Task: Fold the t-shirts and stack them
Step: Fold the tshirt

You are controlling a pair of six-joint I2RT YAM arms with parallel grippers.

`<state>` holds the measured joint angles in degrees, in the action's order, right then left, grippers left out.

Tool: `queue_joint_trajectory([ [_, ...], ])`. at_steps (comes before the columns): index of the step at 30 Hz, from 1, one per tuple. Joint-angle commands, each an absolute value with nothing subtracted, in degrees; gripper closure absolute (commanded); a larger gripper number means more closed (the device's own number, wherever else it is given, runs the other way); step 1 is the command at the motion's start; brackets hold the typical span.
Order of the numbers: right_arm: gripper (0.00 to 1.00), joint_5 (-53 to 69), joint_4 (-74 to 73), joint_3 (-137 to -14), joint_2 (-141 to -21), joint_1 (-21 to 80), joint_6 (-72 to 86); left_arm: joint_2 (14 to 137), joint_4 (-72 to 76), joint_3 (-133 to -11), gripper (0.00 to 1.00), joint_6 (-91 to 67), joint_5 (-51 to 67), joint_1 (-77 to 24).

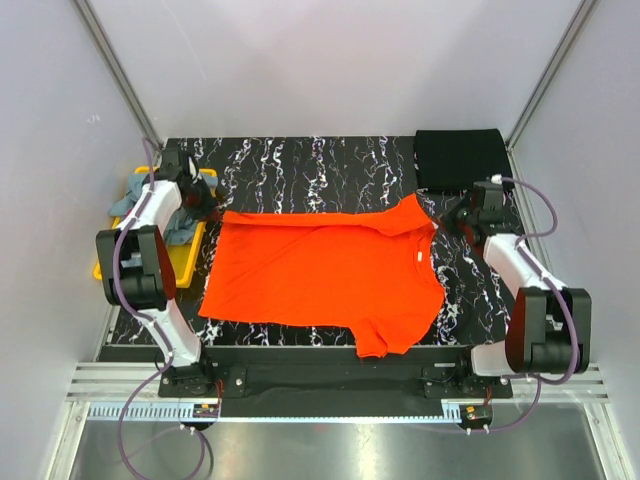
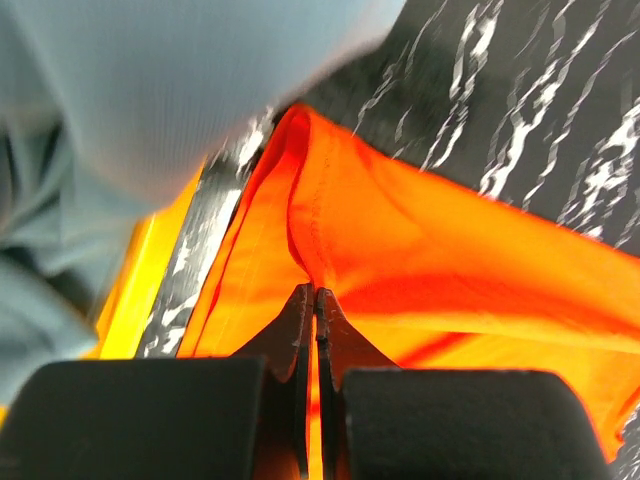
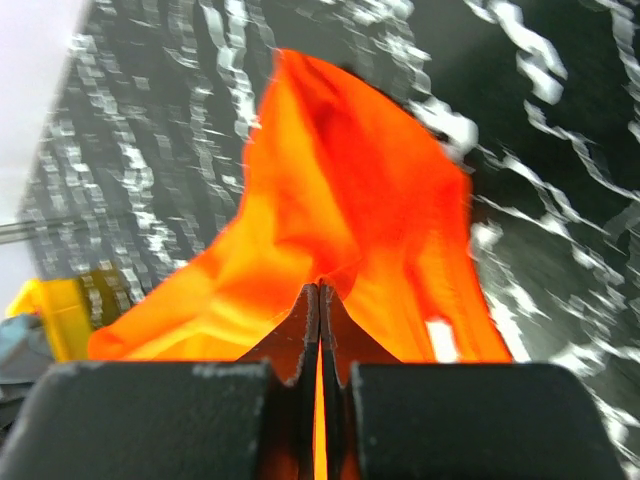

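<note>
Left end effector (image 2: pixel 312 300) clenched on the far-left corner of the orange t-shirt (image 1: pixel 320 275); right end effector (image 3: pixel 318 295) clenched on its far-right tip. We see this shirt spread across the middle of the bench (image 1: pixel 300 160). We note a folded black t-shirt (image 1: pixel 460 158) at the far-right corner, and grey-blue t-shirts (image 1: pixel 125 205) in the yellow bin (image 1: pixel 190 262) at the left edge.

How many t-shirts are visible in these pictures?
3. A bright orange cloth t-shirt spread in the centre; a folded black cloth t-shirt at the far right corner; a grey-blue cloth t-shirt in the yellow plastic bin, left. More may hide there.
</note>
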<state>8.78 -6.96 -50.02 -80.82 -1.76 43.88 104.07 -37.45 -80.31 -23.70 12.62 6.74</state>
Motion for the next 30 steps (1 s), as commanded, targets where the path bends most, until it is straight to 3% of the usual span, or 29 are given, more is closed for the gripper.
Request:
queue_joint_trajectory([
  [1,1.00,3.6,-7.9,-45.8,-77.2,-1.8,42.2,99.7,-37.6,-78.0,1.00,-22.5,9.6,5.3],
  [17,1.00,7.0,-8.2,-39.6,-75.0,-1.8,41.0,99.4,-39.7,-74.4,1.00,-23.4,-5.8,1.5],
  [30,1.00,7.4,-9.7,-35.8,-71.4,-1.7,41.7,100.8,-40.6,-74.8,1.00,-23.6,-5.6,1.0],
])
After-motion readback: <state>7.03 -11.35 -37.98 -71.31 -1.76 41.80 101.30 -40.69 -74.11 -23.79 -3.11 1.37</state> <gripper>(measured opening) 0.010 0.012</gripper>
